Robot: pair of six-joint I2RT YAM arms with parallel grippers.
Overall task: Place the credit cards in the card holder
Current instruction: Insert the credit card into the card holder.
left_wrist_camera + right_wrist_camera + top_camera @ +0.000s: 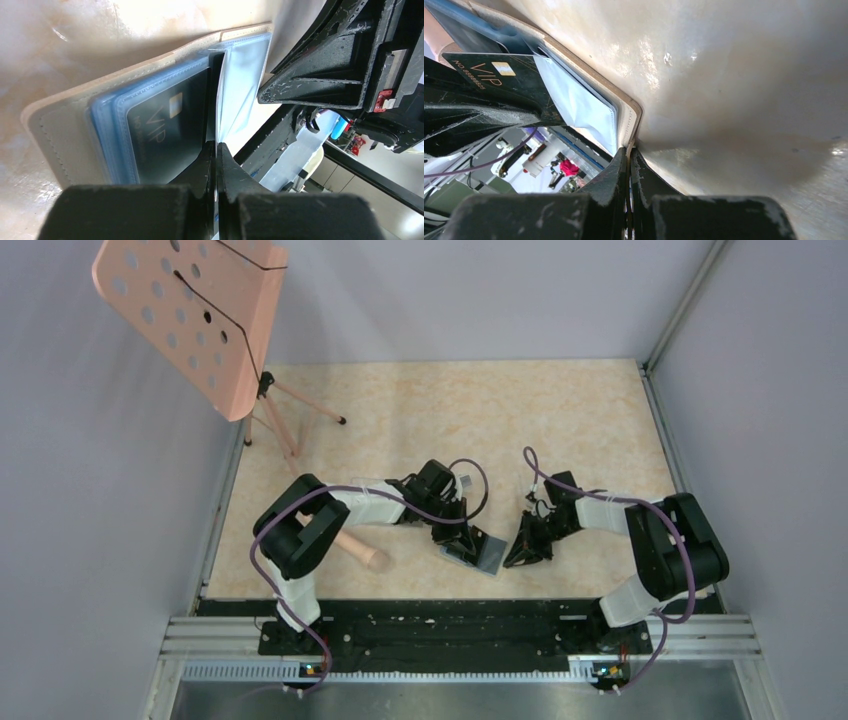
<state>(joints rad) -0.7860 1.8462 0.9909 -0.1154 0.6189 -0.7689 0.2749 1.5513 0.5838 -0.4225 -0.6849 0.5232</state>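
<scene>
Open tan bifold card holder [480, 553] lies flat on the beige marbled desk [450, 410], near the front edge, about mid-width, between both claws. Black rectangular VIP credit card [167, 127] sits inside one of its clear inner sleeves. Left gripper [216, 146] clenched, pinching a second black VIP card, its end at a clear plastic sleeve of the holder. Right gripper [629, 150] clenched too, tips touching the holder's tan outer edge; cannot tell if it actually grips that edge.
</scene>
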